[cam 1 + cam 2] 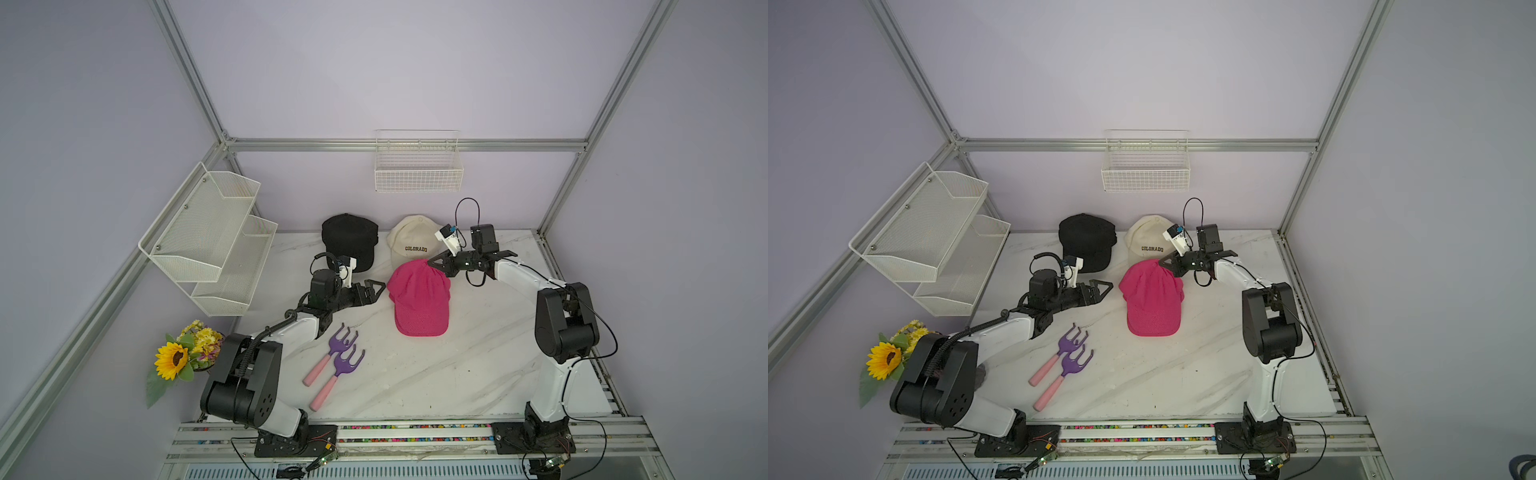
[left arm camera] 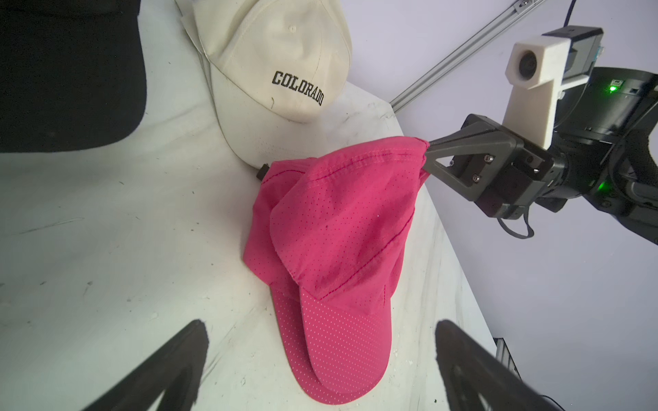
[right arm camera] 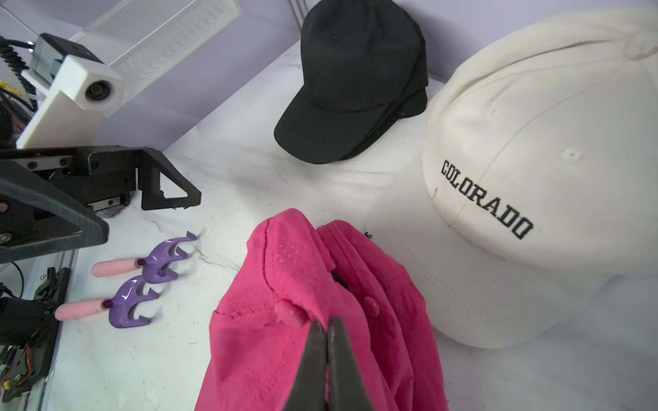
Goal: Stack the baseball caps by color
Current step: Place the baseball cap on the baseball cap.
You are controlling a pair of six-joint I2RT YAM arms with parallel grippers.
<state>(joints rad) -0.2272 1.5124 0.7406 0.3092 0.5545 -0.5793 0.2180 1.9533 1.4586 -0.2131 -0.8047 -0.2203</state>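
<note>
Centrally, in both top views, two hot pink caps (image 1: 420,303) lie stacked on the white marbled tabletop (image 1: 457,374), their brims pointing toward the bottom of the frame. The right gripper (image 1: 432,262) reaches in from the right. Its fingers (image 3: 311,356) are pressed together on a pinch of fabric at the rear edge of the top pink cap (image 2: 341,227), and that edge is raised off the pile. The left gripper (image 1: 377,290) hovers just left of the pink pile without touching it, its fingers (image 2: 194,341) spread wide. Directly above the pink pile sits a cream COLORADO cap (image 1: 411,239), its brim just meeting the pink fabric. To its left, by the back wall, is a pile of black caps (image 1: 350,241). Two purple rakes (image 1: 338,357) with pink handles lie toward the lower left of the tabletop.
</note>
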